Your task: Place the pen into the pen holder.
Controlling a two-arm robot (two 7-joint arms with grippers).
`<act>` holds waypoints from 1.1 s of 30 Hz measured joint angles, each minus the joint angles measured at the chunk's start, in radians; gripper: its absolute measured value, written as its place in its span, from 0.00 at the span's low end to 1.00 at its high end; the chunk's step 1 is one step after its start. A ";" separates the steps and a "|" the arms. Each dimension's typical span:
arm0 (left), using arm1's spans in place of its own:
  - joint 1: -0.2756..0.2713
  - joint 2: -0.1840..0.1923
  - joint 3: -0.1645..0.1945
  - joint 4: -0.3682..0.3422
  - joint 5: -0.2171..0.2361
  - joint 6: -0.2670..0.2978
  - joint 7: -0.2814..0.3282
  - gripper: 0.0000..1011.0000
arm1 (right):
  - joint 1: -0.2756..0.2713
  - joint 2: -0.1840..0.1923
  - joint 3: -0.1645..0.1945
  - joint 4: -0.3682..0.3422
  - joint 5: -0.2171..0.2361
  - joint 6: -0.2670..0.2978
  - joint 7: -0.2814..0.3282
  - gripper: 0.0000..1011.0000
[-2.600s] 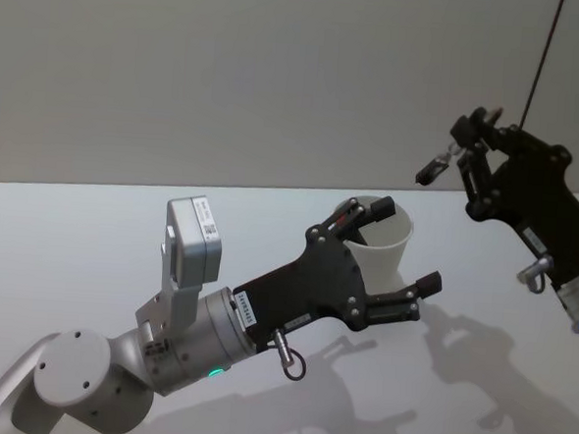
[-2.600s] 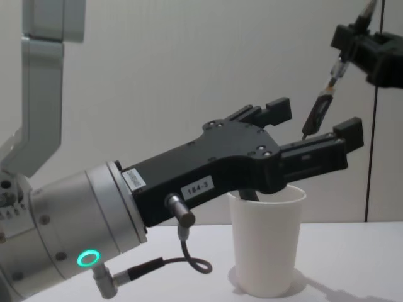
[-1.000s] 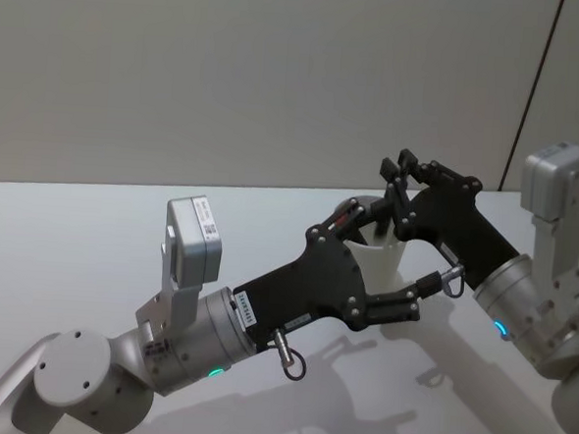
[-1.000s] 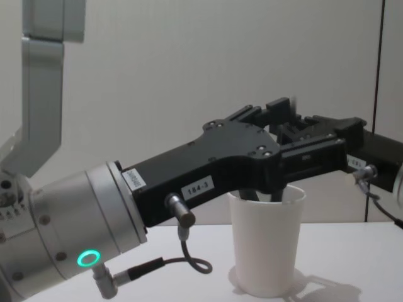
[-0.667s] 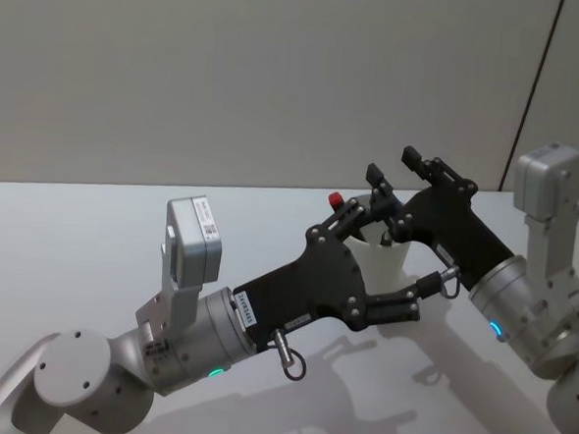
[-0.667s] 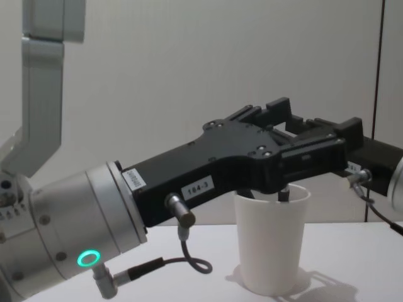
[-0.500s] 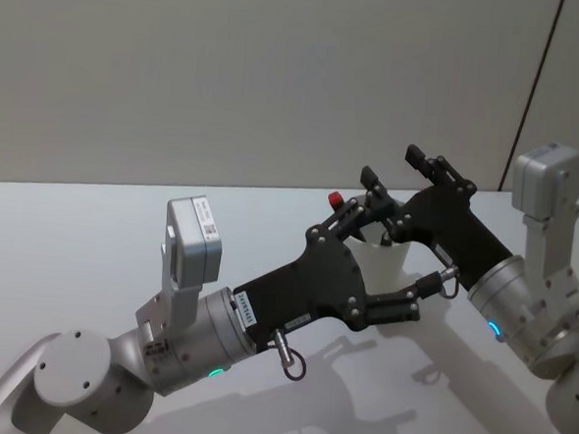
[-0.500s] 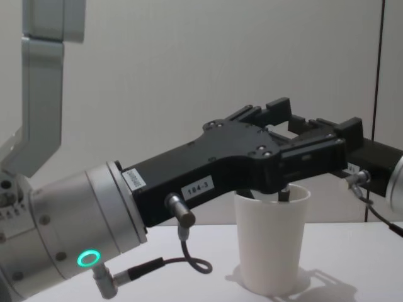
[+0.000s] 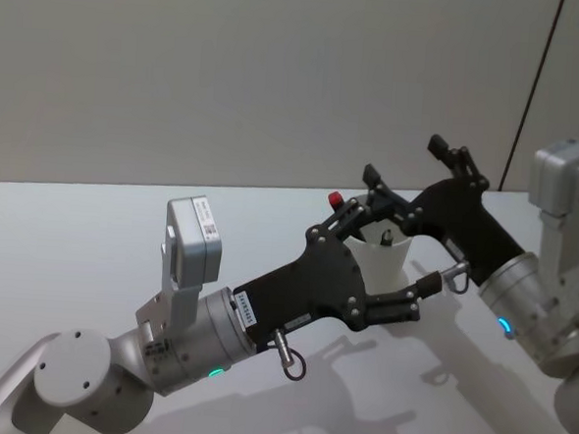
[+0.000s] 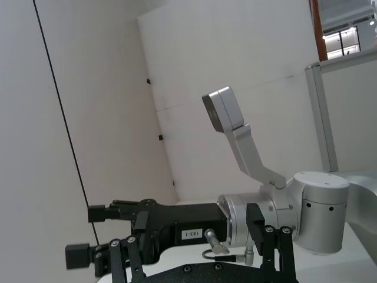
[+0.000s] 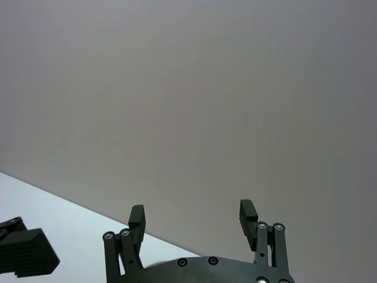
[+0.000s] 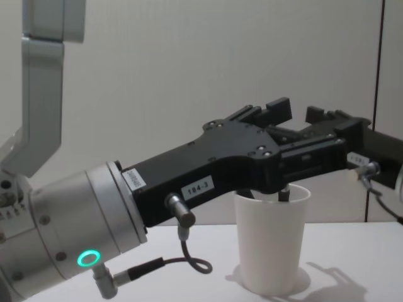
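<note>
Chest view: white tapered paper pen holder, rolled rim, held dark pen.
Left gripper: spread, flanking rim.
Right gripper: spread, empty.

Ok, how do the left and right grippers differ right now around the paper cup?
The left gripper spans the paper cup near its rim, with a finger on each side; the right gripper sits higher, above the cup's far side. The left gripper reaches in from the near left, the right gripper from the right. Both are open and hold nothing; a pen stands in the cup.
</note>
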 joint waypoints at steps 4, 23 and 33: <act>0.000 0.000 0.000 0.000 0.000 0.000 0.000 0.99 | -0.008 0.010 0.008 -0.018 0.010 0.000 -0.014 0.99; -0.004 0.007 0.004 -0.005 0.023 0.027 0.074 0.99 | -0.067 0.053 0.052 -0.091 0.040 0.039 -0.084 0.99; -0.011 0.020 0.011 -0.014 0.067 0.075 0.205 0.99 | -0.162 0.079 0.100 -0.143 0.049 0.120 -0.147 0.99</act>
